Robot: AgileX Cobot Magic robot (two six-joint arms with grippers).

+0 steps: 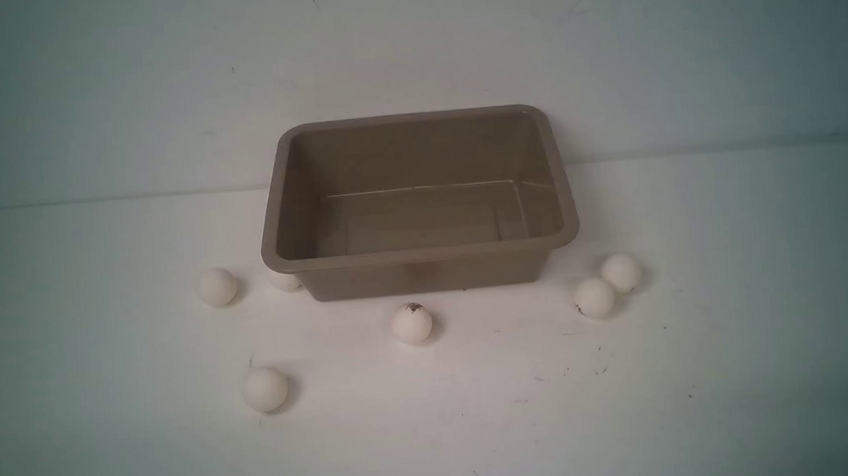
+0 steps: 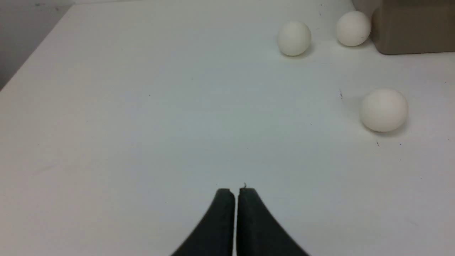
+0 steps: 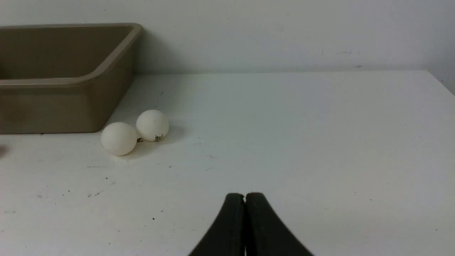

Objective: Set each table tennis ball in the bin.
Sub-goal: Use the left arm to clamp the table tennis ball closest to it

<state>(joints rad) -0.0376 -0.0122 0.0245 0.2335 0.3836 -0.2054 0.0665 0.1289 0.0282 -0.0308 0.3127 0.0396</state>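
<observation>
The taupe bin (image 1: 422,252) stands empty mid-table in the front view. Several white table tennis balls lie around it on the table: one at the left (image 1: 218,287), one tucked against the bin's left front corner (image 1: 286,281), one with a dark mark in front (image 1: 411,323), one nearer me at the left (image 1: 265,389), and a touching pair at the right (image 1: 594,297) (image 1: 621,272). Only a dark bit of my left gripper shows in the front view. My left gripper (image 2: 236,190) is shut and empty over bare table, away from three balls (image 2: 383,110). My right gripper (image 3: 245,195) is shut and empty, short of the pair (image 3: 118,138).
A pale wall (image 1: 413,62) rises right behind the bin. The white table (image 1: 734,366) carries small dark specks. In the left wrist view the table's edge (image 2: 33,58) runs along one side, and the bin's corner (image 2: 412,32) shows beyond the balls.
</observation>
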